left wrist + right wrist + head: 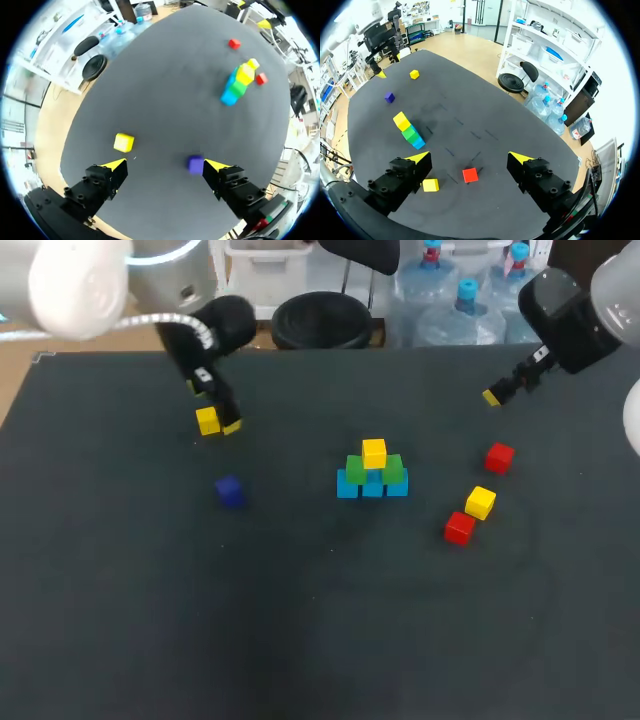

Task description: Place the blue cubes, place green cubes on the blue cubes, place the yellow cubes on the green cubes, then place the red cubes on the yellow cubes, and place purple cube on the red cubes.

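Left end effector [165,165], upper left: spread beside yellow cube [207,420], likely staged for pickup; right end effector [469,156] likewise spread, empty.

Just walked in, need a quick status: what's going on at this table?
A pyramid is partly built: three blue cubes, two green cubes on them, one top yellow cube. The left gripper, jaws open, is right by a loose yellow cube, with the purple cube nearby on the table. The right gripper is open and empty. Two red cubes and a third yellow cube lie unplaced.
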You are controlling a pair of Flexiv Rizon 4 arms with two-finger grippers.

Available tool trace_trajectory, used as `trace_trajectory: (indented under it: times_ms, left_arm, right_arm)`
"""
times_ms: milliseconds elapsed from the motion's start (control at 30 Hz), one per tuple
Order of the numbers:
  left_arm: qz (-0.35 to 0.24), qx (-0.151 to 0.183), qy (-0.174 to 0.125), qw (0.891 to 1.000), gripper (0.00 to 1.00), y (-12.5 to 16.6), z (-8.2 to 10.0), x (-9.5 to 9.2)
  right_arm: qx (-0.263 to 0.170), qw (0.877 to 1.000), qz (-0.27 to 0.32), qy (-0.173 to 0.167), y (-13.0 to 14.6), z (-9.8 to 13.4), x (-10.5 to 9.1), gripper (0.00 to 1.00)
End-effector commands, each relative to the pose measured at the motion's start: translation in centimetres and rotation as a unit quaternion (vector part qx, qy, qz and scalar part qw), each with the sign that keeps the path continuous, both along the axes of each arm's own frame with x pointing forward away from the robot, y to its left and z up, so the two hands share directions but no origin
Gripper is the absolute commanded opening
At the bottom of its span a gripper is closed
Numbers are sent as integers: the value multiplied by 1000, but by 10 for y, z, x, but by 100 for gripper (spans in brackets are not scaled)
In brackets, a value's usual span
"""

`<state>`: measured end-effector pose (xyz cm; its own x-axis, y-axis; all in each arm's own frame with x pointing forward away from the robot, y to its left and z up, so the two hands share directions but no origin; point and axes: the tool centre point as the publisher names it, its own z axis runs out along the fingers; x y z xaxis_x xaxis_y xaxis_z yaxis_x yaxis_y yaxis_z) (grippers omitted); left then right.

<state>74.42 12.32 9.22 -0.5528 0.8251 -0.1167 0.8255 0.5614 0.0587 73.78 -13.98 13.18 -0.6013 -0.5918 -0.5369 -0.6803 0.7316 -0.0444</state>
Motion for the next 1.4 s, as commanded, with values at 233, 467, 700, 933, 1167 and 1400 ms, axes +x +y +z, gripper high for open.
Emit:
trace_trajectory:
  times_ms: [233, 467, 700, 933, 1167, 1400]
  left_arm:
    - [28, -56, -28, 998, 100, 49, -20, 15]
    - [-83, -27, -10, 996, 100, 40, -37, 37]
    - [-141, -4, 4, 990, 100, 35, -53, 59]
    - [-177, 9, 16, 984, 100, 33, -60, 79]
    - [-198, 14, 34, 980, 100, 35, -75, 87]
    - [-199, 15, 44, 979, 100, 36, -86, 91]
  right_arm:
    - [-1, 1000, -2, -2, 0, 0, -1, 100]
    - [-1, 1000, -2, -2, 0, 0, -1, 100]
    - [-1, 1000, -2, -2, 0, 0, -1, 100]
    - [-1, 1000, -2, -2, 0, 0, -1, 100]
    - [-1, 1000, -2, -2, 0, 0, -1, 100]
    - [-1, 1000, -2, -2, 0, 0, -1, 100]
